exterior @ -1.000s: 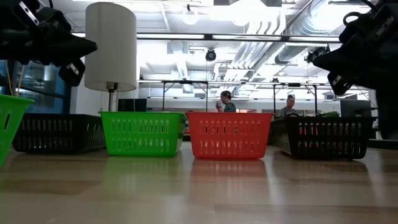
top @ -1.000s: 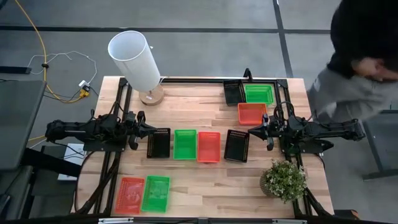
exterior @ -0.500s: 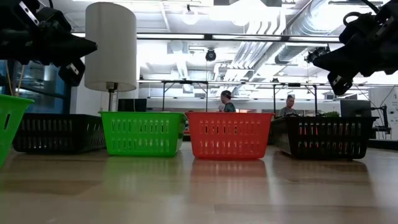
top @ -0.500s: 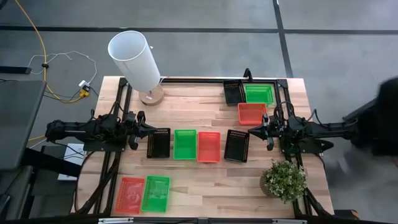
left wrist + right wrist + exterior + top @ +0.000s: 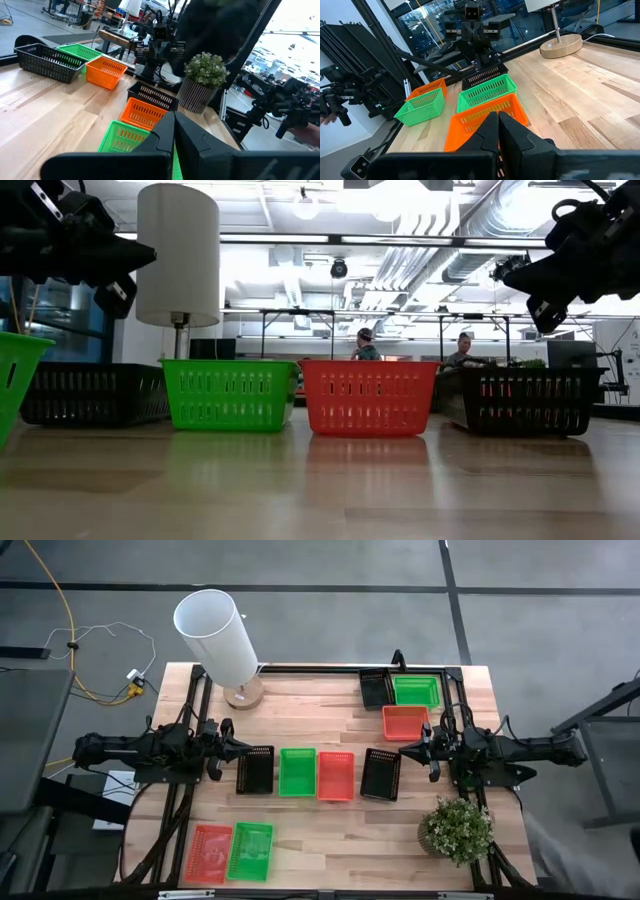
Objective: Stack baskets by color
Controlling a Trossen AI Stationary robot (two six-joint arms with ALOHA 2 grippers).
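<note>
Seen from above: wooden tabletop (image 5: 330,840) with nine small mesh baskets in three groups. Across the middle, a row of four, side by side: black basket (image 5: 255,769), green basket (image 5: 297,772), red basket (image 5: 335,776), second black basket (image 5: 380,774). Toward 1 o'clock from that row, a cluster: third black basket (image 5: 376,688) just beside a second green basket (image 5: 416,691), with a second red basket (image 5: 404,722) close below them. Toward 7 o'clock, near the tabletop's edge, a third red basket (image 5: 210,853) touching a third green basket (image 5: 250,851). No baskets stacked.

At 9 o'clock, left tool (image 5: 240,748), fingers shut together, holding nothing, raised beside the first black basket. At 3 o'clock, right tool (image 5: 403,748), likewise shut and empty, raised between the second black basket and the second red basket.

At 11 o'clock, white lamp (image 5: 218,637) on a round wooden base. At 5 o'clock, small potted plant (image 5: 458,829).
</note>
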